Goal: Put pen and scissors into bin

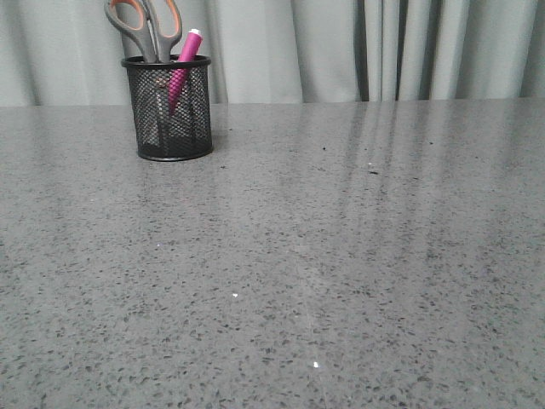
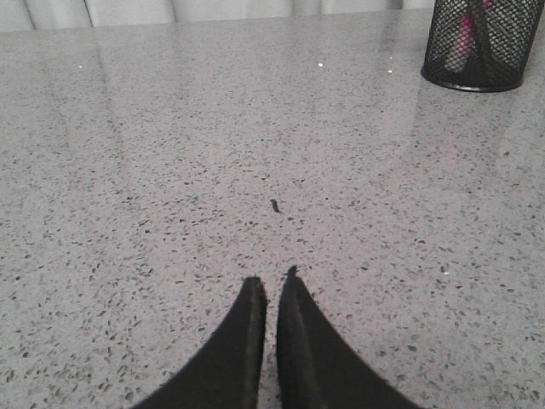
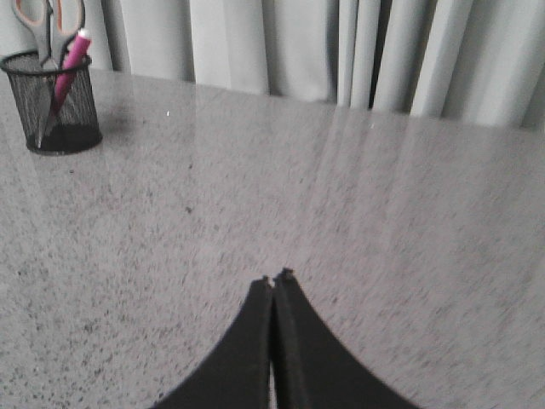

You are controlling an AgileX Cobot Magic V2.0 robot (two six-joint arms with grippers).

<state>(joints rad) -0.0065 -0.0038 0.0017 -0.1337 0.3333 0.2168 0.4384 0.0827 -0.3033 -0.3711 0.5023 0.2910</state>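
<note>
The black mesh bin [image 1: 168, 109] stands upright at the back left of the grey table. The scissors [image 1: 146, 25] stand in it, handles up. The pink pen [image 1: 182, 68] leans in it beside them, white tip above the rim. The bin also shows in the left wrist view [image 2: 482, 47] and the right wrist view [image 3: 53, 104], with the scissors [image 3: 48, 24] and the pen [image 3: 71, 61] in it. My left gripper [image 2: 272, 279] is shut and empty over bare table. My right gripper [image 3: 275, 279] is shut and empty, far from the bin. Neither arm shows in the front view.
The grey speckled table [image 1: 324, 256] stretches wide in front of the bin. Pale curtains [image 1: 358, 47] hang behind the far edge. A small dark speck [image 2: 274, 204] lies on the table ahead of my left gripper.
</note>
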